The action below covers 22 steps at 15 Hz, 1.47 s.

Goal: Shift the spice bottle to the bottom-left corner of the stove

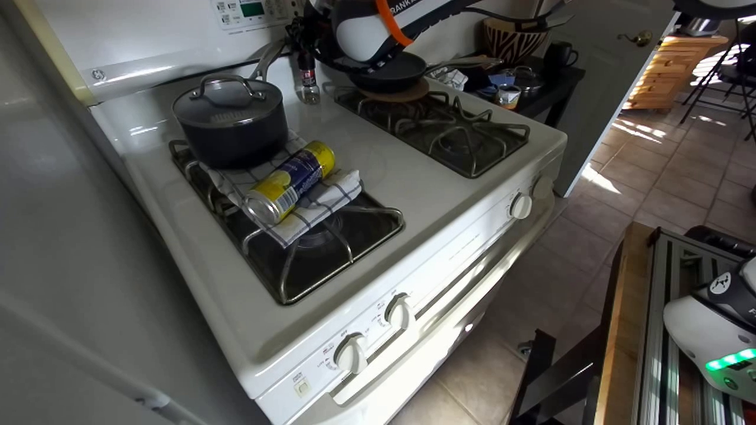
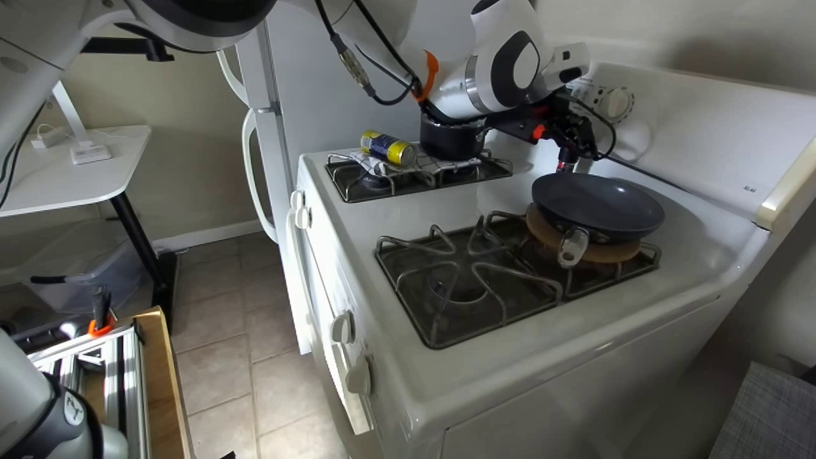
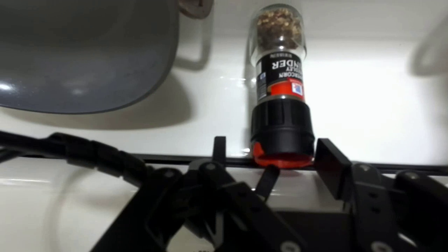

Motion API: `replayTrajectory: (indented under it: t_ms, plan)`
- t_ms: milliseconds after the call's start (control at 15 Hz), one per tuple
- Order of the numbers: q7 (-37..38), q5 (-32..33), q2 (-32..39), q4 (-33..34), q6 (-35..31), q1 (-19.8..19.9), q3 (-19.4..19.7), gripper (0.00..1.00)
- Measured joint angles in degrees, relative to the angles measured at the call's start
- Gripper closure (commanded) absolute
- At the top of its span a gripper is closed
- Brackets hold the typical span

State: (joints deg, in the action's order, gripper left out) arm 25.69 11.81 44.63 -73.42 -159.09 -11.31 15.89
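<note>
The spice bottle (image 3: pixel 280 73) stands at the back of the white stove (image 1: pixel 425 171), a clear grinder of peppercorns with a black label and a black-and-red top. In an exterior view the bottle (image 1: pixel 309 88) is between the pot and the frying pan. In an exterior view only a bit of the bottle (image 2: pixel 565 167) shows behind the pan; the stove (image 2: pixel 414 207) shows there too. My gripper (image 3: pixel 272 143) is open, its fingers on either side of the bottle's top. The right finger is close to the cap; a gap shows at the left finger.
A lidded dark pot (image 1: pixel 233 124) and a yellow-and-blue can (image 1: pixel 289 180) on a checked cloth (image 1: pixel 325 203) sit on a grate. A frying pan (image 2: pixel 599 204) on a brown round pad (image 2: pixel 542 233) stands beside the bottle. The back panel (image 2: pixel 688 127) rises behind.
</note>
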Motion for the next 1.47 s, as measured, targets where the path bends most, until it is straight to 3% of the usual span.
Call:
replayTrajectory:
  t_ms: [67, 133, 267, 667, 800, 867, 933, 1067, 1133, 1200, 1267, 1467]
  plan:
    - [0.0, 0.0, 0.02, 0.0, 0.39, 0.06, 0.12, 0.02]
    - [-0.01, 0.0, 0.03, 0.0, 0.9, 0.07, 0.24, 0.29]
    - [-0.1, 0.0, 0.35, 0.0, 1.99, -0.03, 0.15, 0.32]
    - [-0.08, 0.01, 2.71, 0.69, 2.15, -0.81, -0.3, 0.81]
    - [0.02, 0.07, 2.97, 1.26, 2.15, -1.09, 0.35, 0.95]
    - [0.04, 0.11, 2.99, 1.4, 2.15, -1.25, 0.78, 0.97]
    - [0.08, 0.11, 2.97, 1.37, 2.17, -1.46, 1.1, 0.94]
    - [0.11, 0.14, 2.82, 1.14, 2.53, -1.97, 1.63, 0.99]
    - [0.11, 0.17, 2.64, 1.06, 3.32, -2.32, 1.88, 0.66]
    - [0.11, 0.22, 2.49, 1.05, 4.04, -2.55, 2.02, 0.74]
    - [0.11, 0.35, 2.45, 1.06, 4.32, -2.69, 2.14, 0.74]
    - [0.1, 0.8, 2.46, 1.06, 4.34, -2.98, 2.34, 0.51]
